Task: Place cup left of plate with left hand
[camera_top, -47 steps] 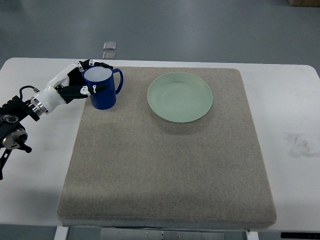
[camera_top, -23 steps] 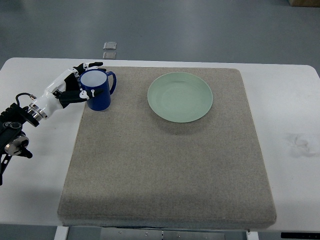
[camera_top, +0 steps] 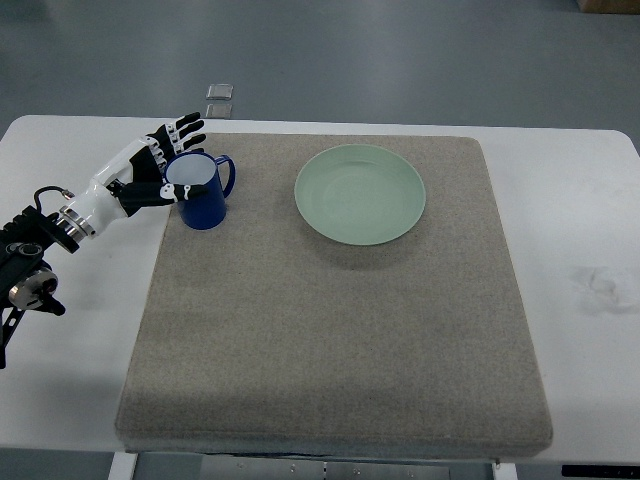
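Observation:
The dark blue cup (camera_top: 203, 202) stands upright on the grey mat (camera_top: 330, 330) near its far left corner, with its handle pointing right toward the pale green plate (camera_top: 360, 193). The cup sits well to the left of the plate, with bare mat between them. My left hand (camera_top: 160, 163) reaches in from the left edge and sits against the cup's left side. Its fingers (camera_top: 186, 128) are spread and point away past the rim, while the thumb lies close to the cup's near side. Nothing is held. My right arm does not show.
The mat covers most of the white table (camera_top: 580, 200). Two small square tiles (camera_top: 218, 100) lie on the floor beyond the table's far edge. A faint smudge (camera_top: 600, 284) marks the table at the right.
The cup has come down onto the mat and shifted slightly left. My left hand's fingers have opened off the cup and now spread above its rim.

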Robot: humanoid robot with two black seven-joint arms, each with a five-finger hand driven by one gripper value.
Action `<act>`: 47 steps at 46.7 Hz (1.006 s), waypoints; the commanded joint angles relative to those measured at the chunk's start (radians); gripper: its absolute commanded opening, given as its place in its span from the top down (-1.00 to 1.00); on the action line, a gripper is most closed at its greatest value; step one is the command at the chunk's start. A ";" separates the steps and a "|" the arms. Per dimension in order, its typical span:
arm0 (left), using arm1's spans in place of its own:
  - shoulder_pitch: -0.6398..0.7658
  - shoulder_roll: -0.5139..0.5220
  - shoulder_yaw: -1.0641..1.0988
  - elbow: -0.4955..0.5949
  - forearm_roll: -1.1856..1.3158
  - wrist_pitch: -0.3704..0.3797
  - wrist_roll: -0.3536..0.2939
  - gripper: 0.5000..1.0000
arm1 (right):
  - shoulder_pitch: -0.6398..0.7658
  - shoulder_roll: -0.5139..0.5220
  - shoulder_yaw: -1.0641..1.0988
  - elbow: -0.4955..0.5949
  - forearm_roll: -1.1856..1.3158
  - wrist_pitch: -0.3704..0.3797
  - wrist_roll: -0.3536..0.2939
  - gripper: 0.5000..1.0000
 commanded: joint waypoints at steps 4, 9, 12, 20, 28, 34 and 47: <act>-0.025 0.085 0.000 -0.011 -0.060 -0.065 0.003 -0.99 | 0.000 0.000 0.000 0.000 0.000 0.000 0.000 -0.73; -0.040 0.134 0.000 -0.012 -0.081 -0.065 0.003 -0.99 | 0.000 0.000 0.000 0.000 0.000 0.000 0.000 -0.73; -0.060 0.158 0.001 -0.006 -0.116 -0.065 0.003 -0.99 | 0.000 0.000 0.000 0.000 0.000 0.000 0.000 -0.73; -0.111 0.223 0.008 -0.003 -0.208 -0.065 0.012 -0.99 | 0.000 0.000 0.000 0.000 0.000 0.000 0.000 -0.73; -0.174 0.226 0.015 0.034 -0.262 -0.065 0.026 -0.99 | 0.000 0.000 0.000 0.000 -0.001 0.000 0.000 -0.73; -0.184 0.214 0.014 0.089 -0.345 -0.065 0.112 -0.99 | 0.000 0.000 0.000 0.000 0.000 0.000 0.000 -0.73; -0.204 0.212 0.014 0.152 -0.785 -0.065 0.544 -0.99 | 0.000 0.000 0.000 0.000 0.000 0.000 0.000 -0.73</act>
